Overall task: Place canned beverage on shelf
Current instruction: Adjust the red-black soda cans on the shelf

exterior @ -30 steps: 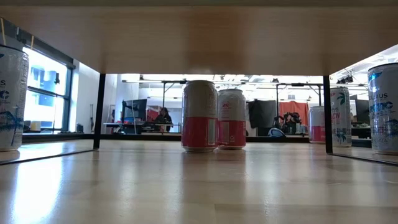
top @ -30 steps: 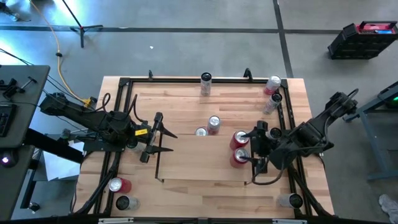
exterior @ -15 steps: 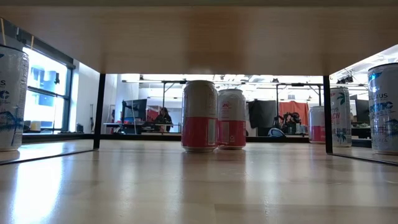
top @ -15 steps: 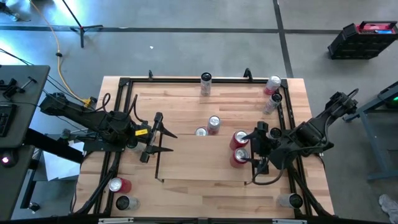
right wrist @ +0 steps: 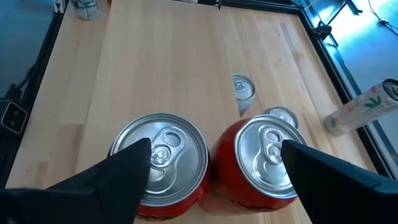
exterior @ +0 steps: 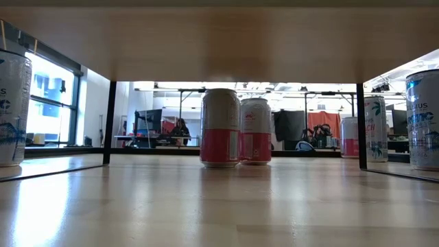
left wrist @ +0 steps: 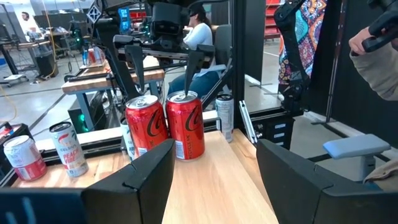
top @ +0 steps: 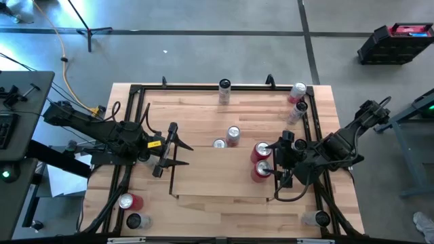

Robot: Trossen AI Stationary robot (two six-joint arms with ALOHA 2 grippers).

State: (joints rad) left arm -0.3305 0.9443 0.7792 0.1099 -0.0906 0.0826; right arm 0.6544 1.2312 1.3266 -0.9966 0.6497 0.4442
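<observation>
**Right gripper hung over two red cans at the shelf's right edge**

Nearest the right wrist camera, the right gripper (right wrist: 211, 168) stood wide open above two red cans, gripping neither; one finger (right wrist: 115, 171) hung over the top of the first red can (right wrist: 163, 163) and the other over the top of the second red can (right wrist: 264, 155). The two stood upright and touching, tops intact. That spread suggested the arm had either just let a can go or was lining up on one; which, I could not tell.

In the high view both cans sat just inside the right rail of the shelf (top: 203, 179), the light-wood bay edged in black, so they looked placed. Farther in, two pink-and-white cans (top: 232, 135) stood close together near the shelf's middle.

Across the bay, the left gripper (top: 178, 153) waited at the shelf's left rail, fingers partly apart and holding nothing, pointed at the red pair.

Beyond the shelf, on the tabletop (top: 325, 203), more cans remained: two slim cans (top: 296, 102) at the far right corner, one slim can (top: 224, 91) at the far rail, and two near the left front corner (top: 129, 201). These likely awaited shelving.
</observation>
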